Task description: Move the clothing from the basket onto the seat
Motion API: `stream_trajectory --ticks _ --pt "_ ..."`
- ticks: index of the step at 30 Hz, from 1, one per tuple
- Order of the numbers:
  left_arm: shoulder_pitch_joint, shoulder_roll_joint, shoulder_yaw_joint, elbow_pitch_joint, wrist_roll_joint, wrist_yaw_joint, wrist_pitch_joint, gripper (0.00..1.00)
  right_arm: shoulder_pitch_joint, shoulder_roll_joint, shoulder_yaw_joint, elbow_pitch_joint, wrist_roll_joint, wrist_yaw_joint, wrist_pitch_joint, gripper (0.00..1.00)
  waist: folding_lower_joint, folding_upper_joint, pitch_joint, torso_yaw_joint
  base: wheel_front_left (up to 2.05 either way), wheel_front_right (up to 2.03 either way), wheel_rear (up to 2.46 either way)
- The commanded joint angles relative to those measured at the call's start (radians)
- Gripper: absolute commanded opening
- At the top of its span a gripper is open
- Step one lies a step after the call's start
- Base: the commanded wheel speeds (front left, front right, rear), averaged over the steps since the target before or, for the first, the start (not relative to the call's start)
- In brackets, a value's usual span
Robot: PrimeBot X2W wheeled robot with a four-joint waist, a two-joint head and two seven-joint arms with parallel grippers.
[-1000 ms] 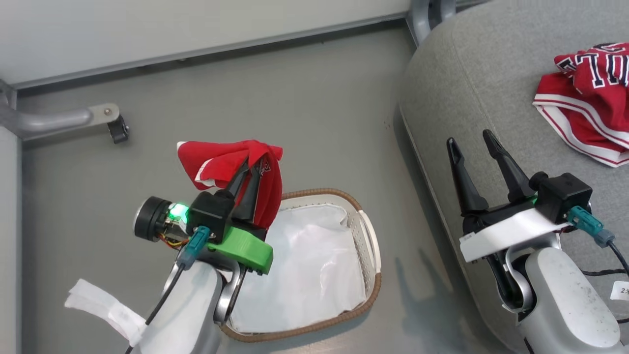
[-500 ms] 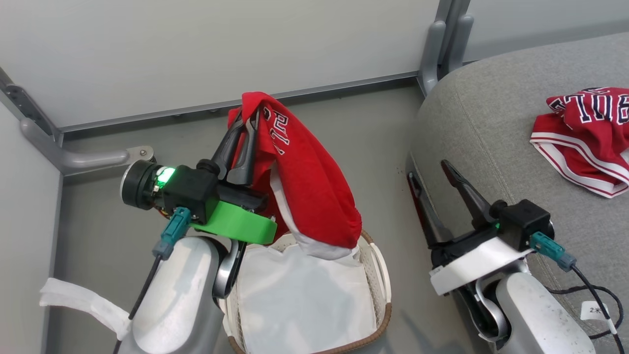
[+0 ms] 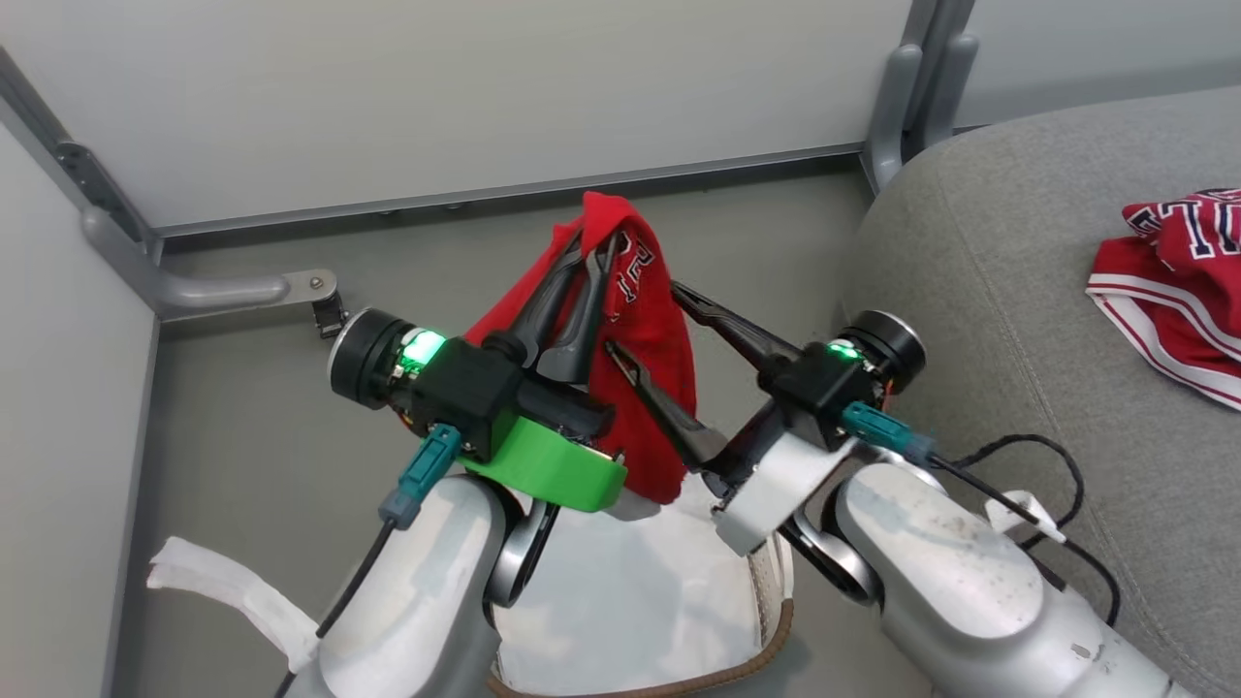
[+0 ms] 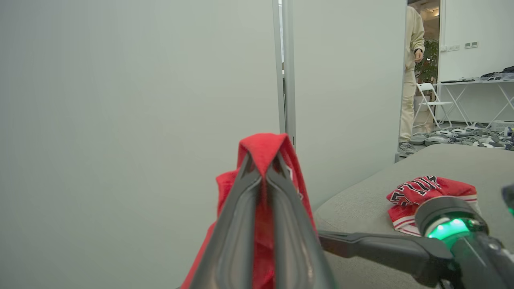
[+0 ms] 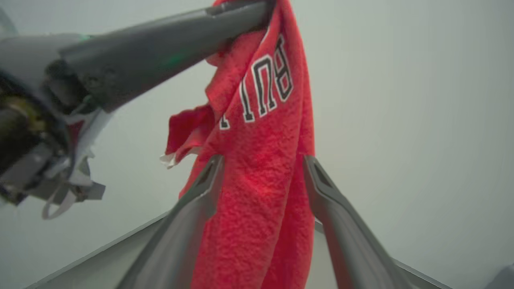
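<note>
My left gripper is shut on the top of a red piece of clothing with white lettering, which hangs down over the basket. My right gripper is open, with one finger on each side of the hanging cloth about halfway down. In the left wrist view my left gripper pinches a red fold. A second red piece with striped trim lies crumpled on the grey seat at the right. A white sheet lines the basket.
Pale wall panels stand close behind, and a grey metal frame leg with a caster sits on the floor at the left. A black cable loops off my right arm. Beyond the seat stands a person.
My left gripper has lifted the red clothing up and out of the basket. My right gripper has swung left from beside the seat to straddle the hanging cloth. The head camera has tilted up.
</note>
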Motion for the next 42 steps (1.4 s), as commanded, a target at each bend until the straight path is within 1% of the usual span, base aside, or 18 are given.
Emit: stream_trajectory --ticks 1,4,6,7,8,9,14,15,16,21,28,35,39,42 --pt "-0.017 0.002 -0.015 -0.002 -0.007 0.008 -0.001 0.0 -0.013 0.012 0.014 0.042 -0.01 -0.001 -0.002 1.0 0.0 0.0 0.006 0.023 0.0 0.0 0.0" --pt "-0.03 0.002 -0.061 -0.007 -0.022 0.016 -0.001 0.0 -0.049 0.045 0.048 0.154 -0.012 -0.001 -0.002 1.0 0.0 0.0 0.011 0.05 0.0 0.0 0.0" --pt "-0.036 0.003 -0.085 -0.009 -0.037 0.021 -0.001 0.0 -0.064 0.065 0.062 0.206 0.003 -0.001 -0.002 1.0 0.0 0.0 0.015 0.065 0.0 0.0 0.0" --pt "-0.039 0.002 -0.095 -0.011 -0.043 0.024 -0.001 0.0 -0.065 0.07 0.068 0.229 0.008 -0.001 -0.002 0.91 0.0 0.0 0.016 0.071 0.0 0.0 0.0" --pt "-0.041 0.002 -0.105 -0.012 -0.049 0.028 -0.001 0.0 -0.07 0.075 0.068 0.245 0.014 -0.001 -0.002 0.16 0.0 0.0 0.017 0.077 0.0 0.0 0.0" --pt "-0.042 0.002 -0.112 -0.013 -0.052 0.033 -0.001 0.0 -0.072 0.08 0.067 0.253 0.023 -0.001 -0.002 0.0 0.0 0.0 0.018 0.081 0.0 0.0 0.0" --pt "-0.046 0.002 -0.121 0.004 -0.044 0.047 -0.001 0.0 -0.068 0.084 0.045 0.248 0.054 -0.001 -0.002 0.0 0.0 0.0 0.027 0.074 0.0 0.0 0.0" --pt "-0.049 0.002 -0.117 0.002 -0.031 0.05 -0.001 0.13 -0.066 0.081 0.035 0.239 0.056 -0.001 -0.002 0.0 0.0 0.0 0.029 0.068 0.0 0.0 0.0" --pt "-0.045 0.002 -0.112 0.011 -0.027 0.054 -0.001 1.0 -0.061 0.076 0.024 0.23 0.063 -0.001 -0.002 0.0 0.0 0.0 0.031 0.058 0.0 0.0 0.0" --pt "-0.021 0.002 -0.086 0.039 0.001 0.042 0.0 1.0 -0.014 0.051 -0.041 0.175 0.074 -0.001 -0.002 0.0 0.0 0.0 0.04 -0.019 0.0 0.0 0.0" --pt "0.005 0.002 -0.056 0.077 0.025 0.012 0.0 1.0 0.051 0.001 -0.103 0.098 0.085 -0.001 -0.002 0.0 0.0 0.0 0.062 -0.192 0.0 0.0 0.0" --pt "0.012 0.003 -0.028 0.11 0.034 -0.011 0.0 1.0 0.097 -0.015 -0.178 0.037 0.091 -0.001 -0.002 0.0 0.0 0.0 0.094 -0.378 0.0 0.0 0.0" --pt "0.011 0.003 -0.023 0.128 0.038 -0.019 0.0 1.0 0.112 -0.028 -0.215 0.025 0.082 -0.001 -0.002 0.0 0.0 0.0 0.114 -0.455 0.0 0.0 0.0" --pt "0.005 0.004 -0.023 0.139 0.039 -0.026 0.0 1.0 0.086 -0.053 -0.251 0.034 0.071 -0.001 -0.002 0.0 0.0 0.0 0.134 -0.49 0.0 0.0 0.0"
